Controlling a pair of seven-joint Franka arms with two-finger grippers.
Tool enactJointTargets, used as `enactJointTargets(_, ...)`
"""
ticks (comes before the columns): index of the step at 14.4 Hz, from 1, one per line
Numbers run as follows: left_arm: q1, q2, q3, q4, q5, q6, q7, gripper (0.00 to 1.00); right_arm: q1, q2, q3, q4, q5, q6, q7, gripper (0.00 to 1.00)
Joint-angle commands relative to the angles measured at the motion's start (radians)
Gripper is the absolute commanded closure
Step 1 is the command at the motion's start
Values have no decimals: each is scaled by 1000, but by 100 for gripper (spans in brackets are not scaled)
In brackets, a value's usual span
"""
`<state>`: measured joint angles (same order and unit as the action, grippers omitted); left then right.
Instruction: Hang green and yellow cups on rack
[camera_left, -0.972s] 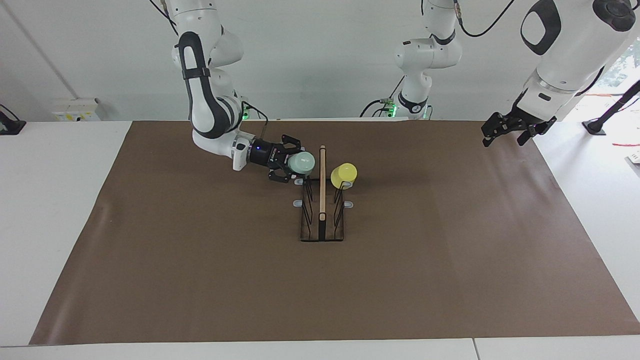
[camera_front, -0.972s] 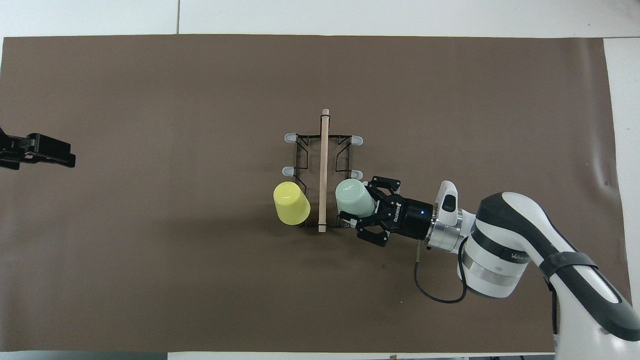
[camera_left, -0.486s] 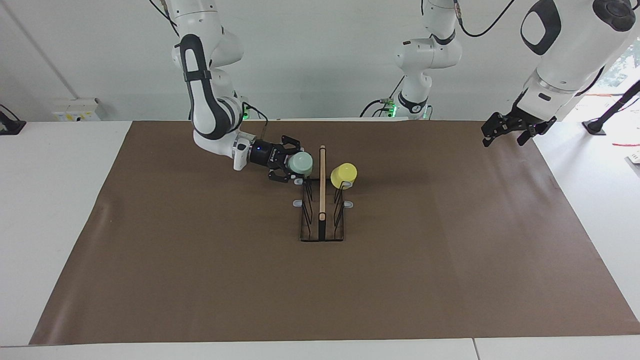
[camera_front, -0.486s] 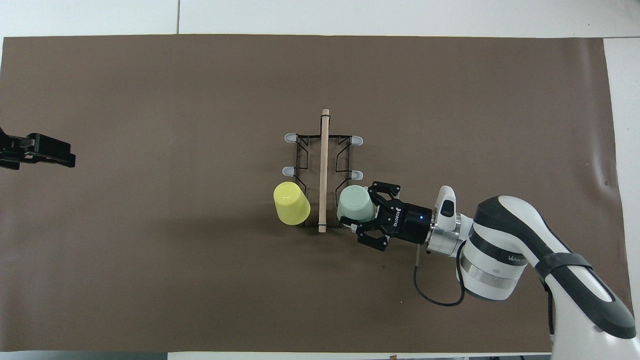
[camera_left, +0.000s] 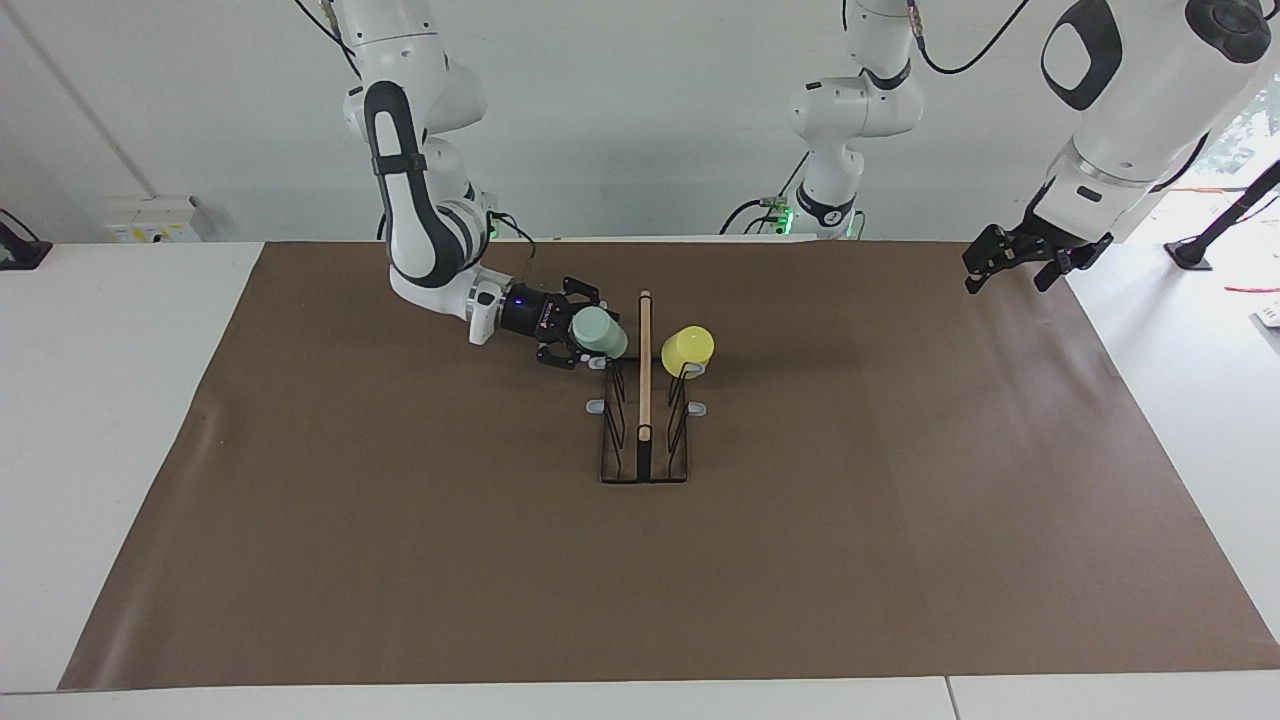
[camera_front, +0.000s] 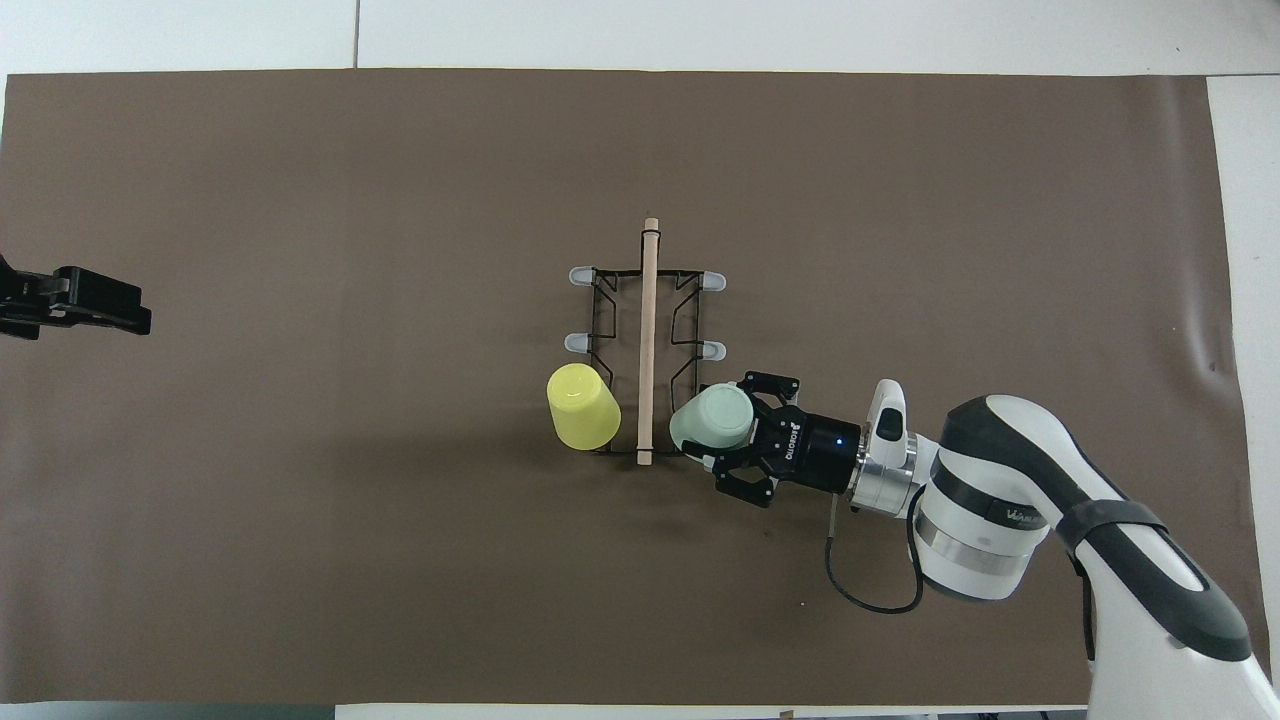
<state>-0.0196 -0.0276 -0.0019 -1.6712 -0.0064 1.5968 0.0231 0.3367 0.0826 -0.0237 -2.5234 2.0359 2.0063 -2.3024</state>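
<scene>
The fingers (camera_left: 562, 352) of the right gripper (camera_left: 578, 334) pinch the green cup (camera_left: 598, 332), one finger on each side of its wall. The cup lies tilted in the grip, its open mouth turned toward the rack (camera_left: 645, 400), and it is just beside the wooden bar (camera_left: 645, 365), at the end of the rack that is nearer to the robots. It is over a prong on the side toward the right arm's end of the worktop (camera_left: 100, 420). I cannot tell if the cup already sits on this prong. The right arm (camera_left: 425, 215) comes down from its base and bends low over the brown mat (camera_left: 400, 520), with the wrist almost level.

The yellow cup (camera_left: 688, 348) hangs upside down and a little tilted on a prong of the same end of the rack, on the side of the bar toward the left arm's end. The two cups have the bar between them. Four grey-tipped prongs (camera_front: 581, 275) of the rack are bare.

The left gripper (camera_left: 1008, 268) waits in the air over the edge of the mat at the left arm's end, well apart from the rack. Its fingers are spread and hold nothing.
</scene>
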Motion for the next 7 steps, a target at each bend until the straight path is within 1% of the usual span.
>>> enactJointTargets(1, 1, -3, 0, -2, -15, -5, 17, 0, 5, 5, 1, -15, 7, 6, -15, 100)
enactJointTargets(4, 1, -3, 3, -2, -15, -5, 17, 0, 30, 6, 1, -15, 24, 9, -14, 100)
enactJointTargets(7, 1, -3, 3, -2, -15, -5, 17, 0, 33, 6, 1, -15, 37, 17, -14, 100)
